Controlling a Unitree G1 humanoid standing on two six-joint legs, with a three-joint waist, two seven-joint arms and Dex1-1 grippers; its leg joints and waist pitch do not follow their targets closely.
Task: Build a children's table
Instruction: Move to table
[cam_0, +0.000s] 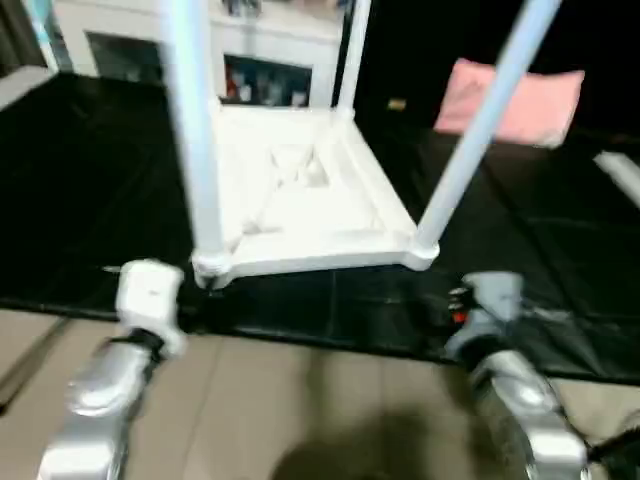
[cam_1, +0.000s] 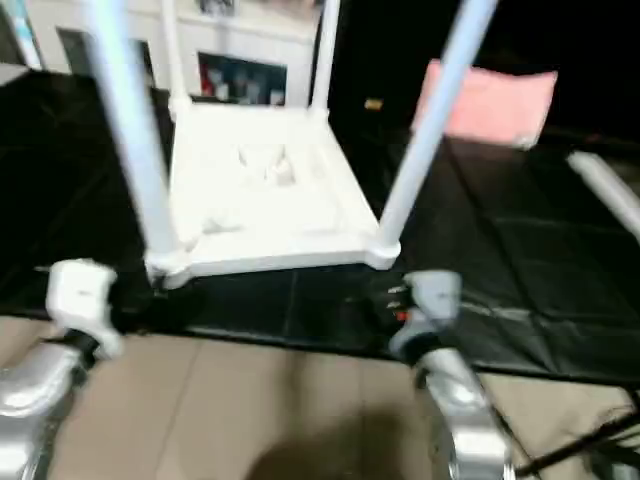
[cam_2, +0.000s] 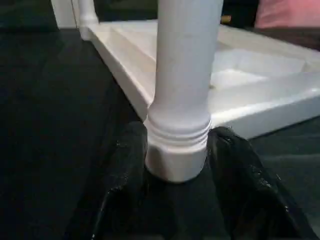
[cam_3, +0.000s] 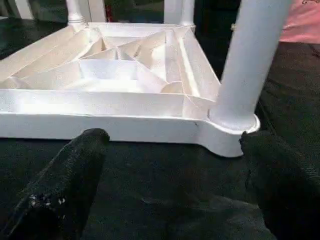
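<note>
With the left gripper clamping the near-left leg at frame centre and the right gripper spread wide below the tabletop, the robot should grip both corners evenly before flipping.

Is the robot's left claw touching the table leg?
Touching. In the left wrist view both black fingers press against the base of the near leg on either side.

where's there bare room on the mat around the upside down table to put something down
Bare black mat lies left of the tabletop, and more to its right, below the pink pillow. The near strip is crowded: the left gripper straddles the near-left leg, and the right gripper stands open at the near-right leg.
</note>
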